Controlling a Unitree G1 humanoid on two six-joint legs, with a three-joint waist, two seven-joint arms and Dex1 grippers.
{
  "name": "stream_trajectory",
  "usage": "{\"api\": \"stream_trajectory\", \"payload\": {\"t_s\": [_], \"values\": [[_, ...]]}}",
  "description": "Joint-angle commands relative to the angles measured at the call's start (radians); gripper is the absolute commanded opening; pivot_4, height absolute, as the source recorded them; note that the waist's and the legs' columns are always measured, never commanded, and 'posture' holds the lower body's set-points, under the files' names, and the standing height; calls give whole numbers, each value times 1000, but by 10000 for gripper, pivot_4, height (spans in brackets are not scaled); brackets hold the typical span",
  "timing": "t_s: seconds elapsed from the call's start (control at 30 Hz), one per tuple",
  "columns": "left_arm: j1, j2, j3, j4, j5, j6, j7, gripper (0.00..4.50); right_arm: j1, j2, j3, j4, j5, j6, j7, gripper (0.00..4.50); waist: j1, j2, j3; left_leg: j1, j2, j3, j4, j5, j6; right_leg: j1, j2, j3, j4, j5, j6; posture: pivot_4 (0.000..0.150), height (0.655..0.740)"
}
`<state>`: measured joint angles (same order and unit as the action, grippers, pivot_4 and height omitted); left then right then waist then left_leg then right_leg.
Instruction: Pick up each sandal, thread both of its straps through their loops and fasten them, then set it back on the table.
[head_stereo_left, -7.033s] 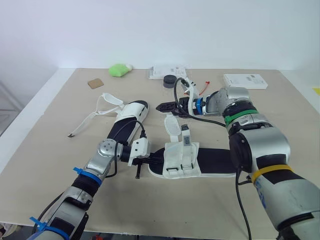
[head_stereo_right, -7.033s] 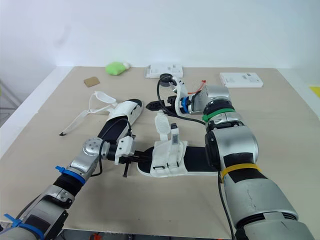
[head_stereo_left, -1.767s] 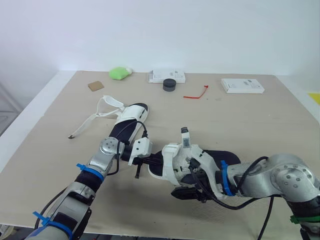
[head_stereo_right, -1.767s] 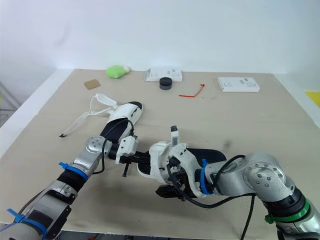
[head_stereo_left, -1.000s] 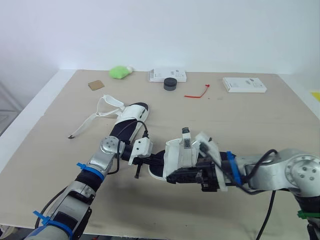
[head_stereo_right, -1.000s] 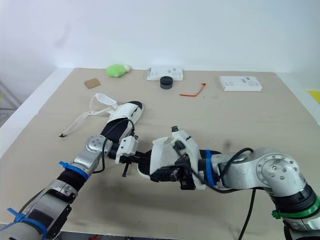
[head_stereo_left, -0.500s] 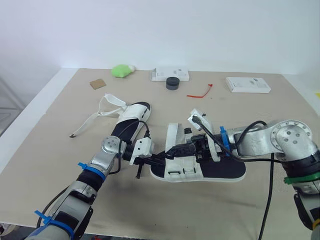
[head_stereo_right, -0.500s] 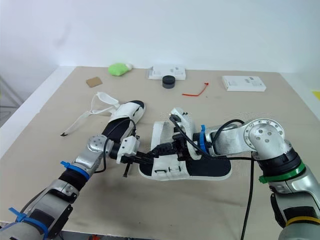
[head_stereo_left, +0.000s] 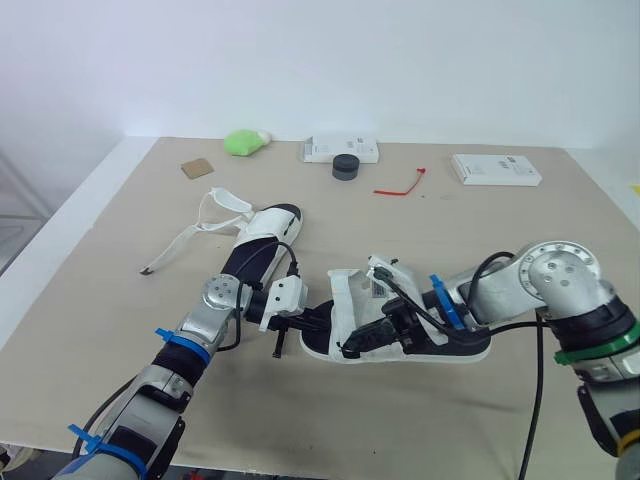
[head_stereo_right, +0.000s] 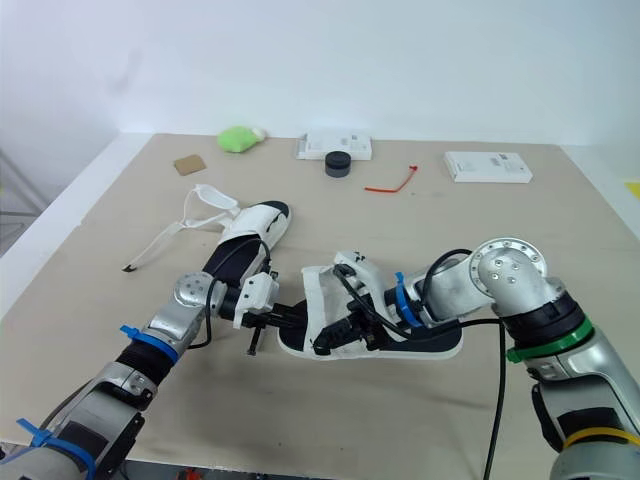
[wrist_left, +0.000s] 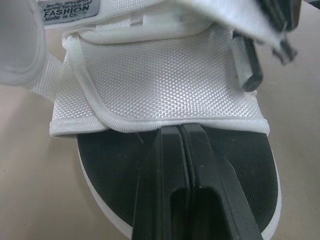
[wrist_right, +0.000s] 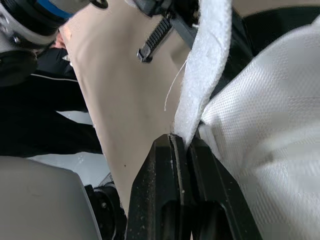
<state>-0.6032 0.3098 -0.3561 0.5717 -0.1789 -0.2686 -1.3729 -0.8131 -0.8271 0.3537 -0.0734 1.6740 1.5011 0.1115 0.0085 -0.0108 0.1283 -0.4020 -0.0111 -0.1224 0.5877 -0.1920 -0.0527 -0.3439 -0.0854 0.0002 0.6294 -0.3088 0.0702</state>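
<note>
I have the near sandal (head_stereo_left: 345, 305) lying flat on the surface (head_stereo_left: 500, 230), just below the centre of the head frame, its toe pointing toward the left side. My left pincer (wrist_left: 179, 131) is at that toe. In its wrist camera the two black fingers are pressed together on top of the dark insole, and their tips meet the hem of the white woven band across the forefoot. I cannot tell whether they grip anything.

My right pincer (wrist_right: 182, 142) comes in from the right over the same sandal. Its fingers are pinching a white strap (wrist_right: 207, 60) that rises from between the tips. The woven upper lies just beside them.

The far sandal (head_stereo_left: 262, 240) rests left of centre, higher in the frame. Its straps are undone, and one trails out toward the left edge. Along the top of the surface I see a green lump (head_stereo_left: 240, 142), a black round cap (head_stereo_left: 345, 166), a red tie (head_stereo_left: 400, 185) and a white box (head_stereo_left: 495, 168).
</note>
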Motion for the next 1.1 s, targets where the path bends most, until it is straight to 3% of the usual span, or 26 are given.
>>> {"api": "stream_trajectory", "payload": {"t_s": [0.03,0.37,1.1], "values": [[111,35,-118,141,161,82,11,0,-77,28,-59,63,-68,22,49,859,0,1,0,0,0,1,0,0,0,0,0,0,0,0,0,1500,7400],[118,33,-118,135,159,82,16,0,-70,91,-110,79,-206,106,128,859,0,2,-1,-1,-1,-2,0,1,2,0,0,-1,0,1,1,1500,7400],[114,29,-114,142,156,86,18,0,16,50,-79,-54,-255,113,224,859,0,1,-1,-1,-3,-5,0,1,2,1,0,-2,0,1,5,1500,7400]]}}
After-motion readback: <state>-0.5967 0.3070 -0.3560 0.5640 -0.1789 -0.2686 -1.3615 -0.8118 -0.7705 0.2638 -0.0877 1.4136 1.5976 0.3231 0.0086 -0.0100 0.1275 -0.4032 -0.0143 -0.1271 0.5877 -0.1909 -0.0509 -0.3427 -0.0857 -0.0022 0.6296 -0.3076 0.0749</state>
